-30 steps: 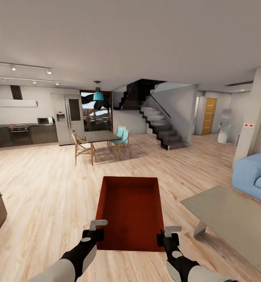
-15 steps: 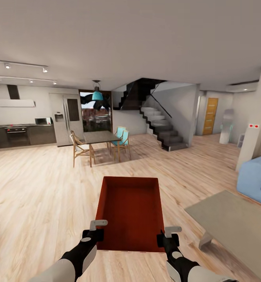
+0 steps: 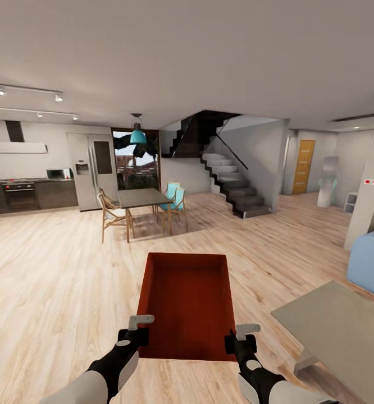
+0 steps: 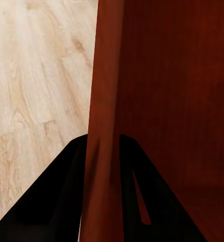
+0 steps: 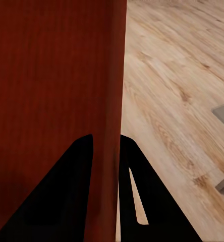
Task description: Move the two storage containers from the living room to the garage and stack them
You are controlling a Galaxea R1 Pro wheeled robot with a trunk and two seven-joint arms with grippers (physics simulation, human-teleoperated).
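An orange-red storage container [image 3: 187, 303] hangs in front of me above the light wood plank floor of the living room, held level between both arms. My left gripper [image 3: 137, 332] is shut on its left wall [image 4: 103, 131], one finger [image 4: 51, 201] outside and one inside. My right gripper [image 3: 238, 336] is shut on its right wall [image 5: 112, 126] in the same way, with a finger [image 5: 142, 201] on the outer side. The bin is empty. The second container, the garage and its dark grey floor are out of view.
A grey low table [image 3: 338, 331] stands close at the right, a blue sofa [image 3: 372, 264] behind it. Ahead are a dining table with chairs [image 3: 142, 207], a staircase [image 3: 232, 185], a kitchen [image 3: 35, 185] at the left and an orange door [image 3: 302, 167] far right.
The whole view has swung and advanced: the sofa and low table slid toward the right edge, and a dark object at the left edge left the picture. Both grippers and the container kept their pose.
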